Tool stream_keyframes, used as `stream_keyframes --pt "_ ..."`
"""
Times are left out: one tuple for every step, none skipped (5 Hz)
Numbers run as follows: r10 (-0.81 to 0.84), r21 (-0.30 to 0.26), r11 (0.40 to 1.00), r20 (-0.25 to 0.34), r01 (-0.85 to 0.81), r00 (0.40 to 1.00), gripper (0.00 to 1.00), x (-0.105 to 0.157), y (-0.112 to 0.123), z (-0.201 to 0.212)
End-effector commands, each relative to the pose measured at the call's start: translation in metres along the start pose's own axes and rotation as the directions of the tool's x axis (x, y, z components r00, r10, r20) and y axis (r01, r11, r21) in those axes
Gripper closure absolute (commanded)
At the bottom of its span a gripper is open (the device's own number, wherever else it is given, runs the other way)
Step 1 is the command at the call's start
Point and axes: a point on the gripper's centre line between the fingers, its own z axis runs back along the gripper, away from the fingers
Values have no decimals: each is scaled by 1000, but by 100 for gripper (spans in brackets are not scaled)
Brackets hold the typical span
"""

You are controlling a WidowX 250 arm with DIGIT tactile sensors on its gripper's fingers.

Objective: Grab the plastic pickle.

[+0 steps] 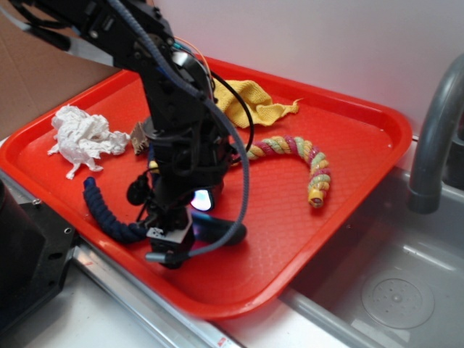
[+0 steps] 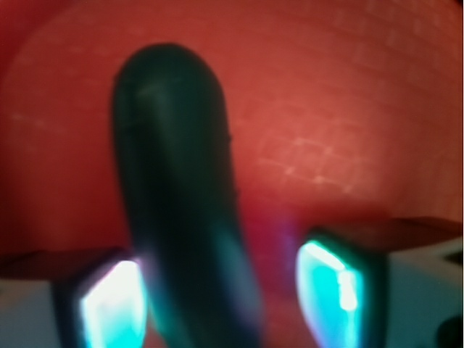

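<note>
The plastic pickle [image 2: 181, 203] is a smooth dark teal-green piece lying on the red tray [image 2: 348, 109]. In the wrist view it runs lengthwise between my fingers, against the left pad [image 2: 109, 304] and with a gap to the right pad [image 2: 330, 297]. My gripper [image 2: 225, 290] is open around it. In the exterior view the gripper [image 1: 190, 230] is down at the tray's front part, and one rounded end of the pickle [image 1: 232, 233] sticks out to its right.
On the red tray [image 1: 348, 145] lie a navy-blue twisted rope [image 1: 109, 214] at the left of the gripper, a multicoloured braided rope [image 1: 304, 156], a yellow cloth [image 1: 254, 101] and crumpled white paper [image 1: 83, 134]. A grey faucet [image 1: 435, 130] and a sink [image 1: 399, 290] are at the right.
</note>
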Motion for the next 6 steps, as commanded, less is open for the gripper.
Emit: stream_keyframes --pt "296 20 954 71 -298 953 100 -19 -10 36" --pt "524 -52 851 143 -522 840 100 -59 3 86" --pt "708 13 696 153 -718 689 100 -95 7 139" --pt "844 39 497 213 -867 493 100 -102 1 188" --pt "940 42 267 207 -963 269 100 -93 -3 233" --pt "971 53 151 180 -987 158 100 -87 -3 230"
